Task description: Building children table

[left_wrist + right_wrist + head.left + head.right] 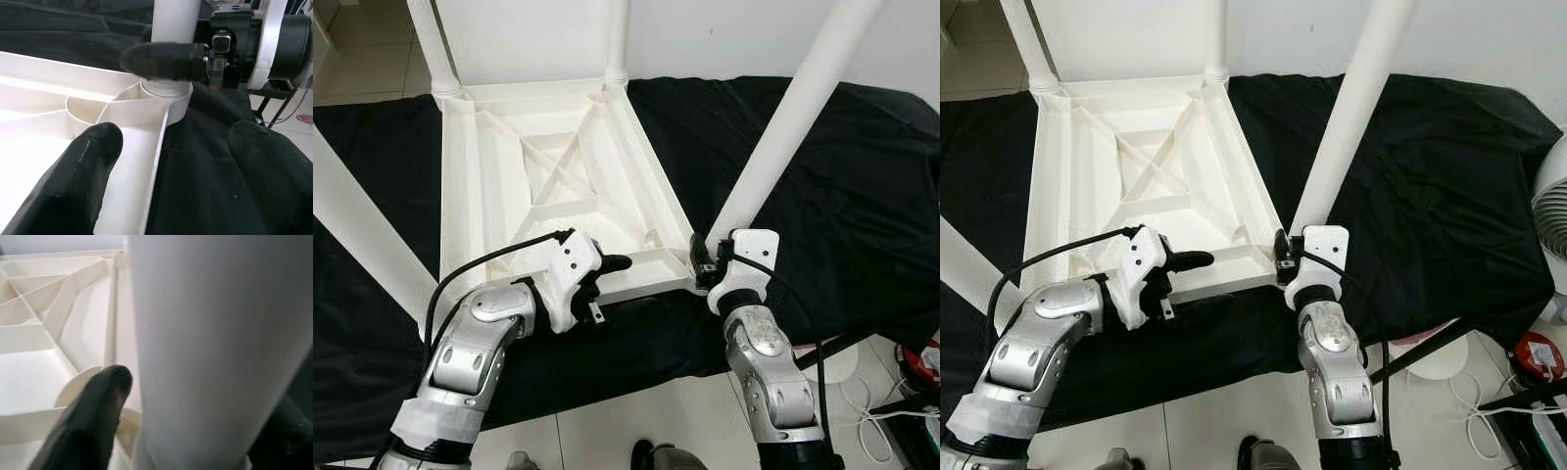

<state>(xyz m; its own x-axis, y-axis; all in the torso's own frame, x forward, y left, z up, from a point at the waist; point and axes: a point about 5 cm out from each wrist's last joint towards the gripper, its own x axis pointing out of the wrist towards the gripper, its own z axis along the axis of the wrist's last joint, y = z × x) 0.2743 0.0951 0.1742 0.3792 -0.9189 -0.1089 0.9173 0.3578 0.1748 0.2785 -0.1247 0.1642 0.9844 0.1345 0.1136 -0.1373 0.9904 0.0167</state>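
Left eye view: a white plastic children's table top (558,181) lies upside down on a black cloth (822,196), ribbed underside facing up, with white legs standing up from its corners. The near-right leg (793,117) rises from the corner socket closest to the right arm and leans up and away toward the top of the frame. The right gripper (705,262) sits at the base of that leg, right at the table's near-right corner; in the right wrist view the leg (215,347) fills the space between the two fingers, with one black finger (93,416) standing just off its side over the table's ribs, so the claw is open around the leg just above the socket. The left gripper (605,269) is at the table's near edge, just left of that same corner; in the left wrist view its two fingers (73,181) stand apart, one over the white rim and the other over the black cloth, with the rim edge between them and no contact that can be confirmed, so this claw is open. From that view the right gripper (195,58) is seen reaching across the leg base (168,88). A tiled floor (636,411) lies below the cloth edge, with white cables (891,416) at the right.
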